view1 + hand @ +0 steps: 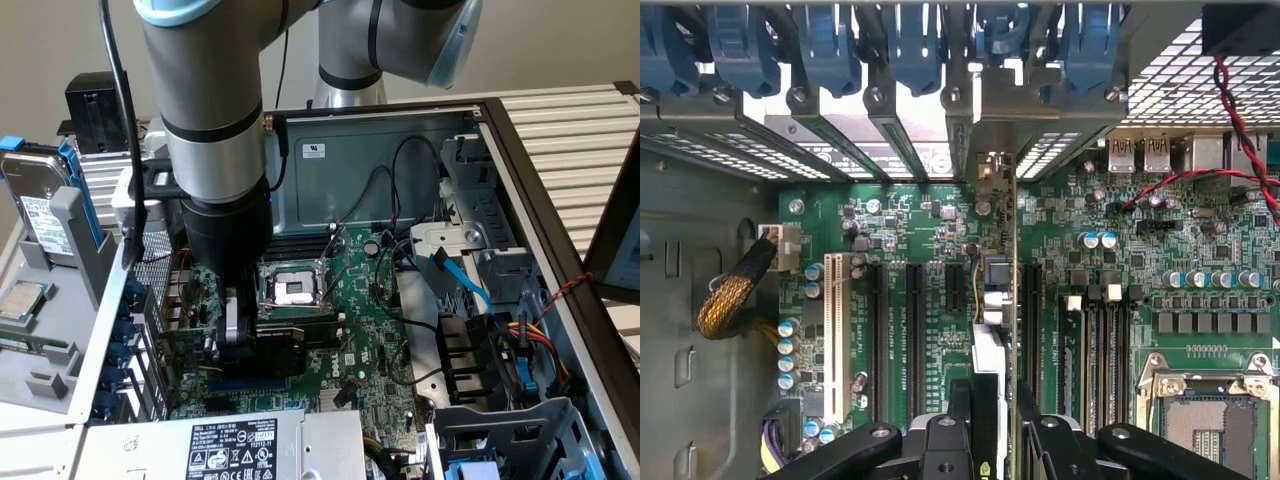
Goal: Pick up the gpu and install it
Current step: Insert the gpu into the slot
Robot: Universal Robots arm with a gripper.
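Observation:
The gpu [990, 290] shows edge-on in the wrist view, a thin green board with a silver bracket end reaching the case's rear slot openings [985, 165]. My gripper [995, 425] is shut on it, one black finger on each face. The card stands upright over the row of black expansion slots [915, 330] on the large green motherboard [930, 215]. In the exterior view my gripper [240, 345] is low inside the open case, with the gpu's black shroud [280, 350] beside it, just in front of the processor socket [292, 288]. Whether the card's edge sits in a slot I cannot tell.
Blue slot latches [840, 50] line the case's rear wall. A red-and-black wire [1240, 110] and a braided cable [735, 295] lie near the board's edges. A power supply [240, 445], blue cables [465, 285] and a drive cage [500, 350] crowd the case. A hard drive [40, 215] stands outside at the exterior view's left.

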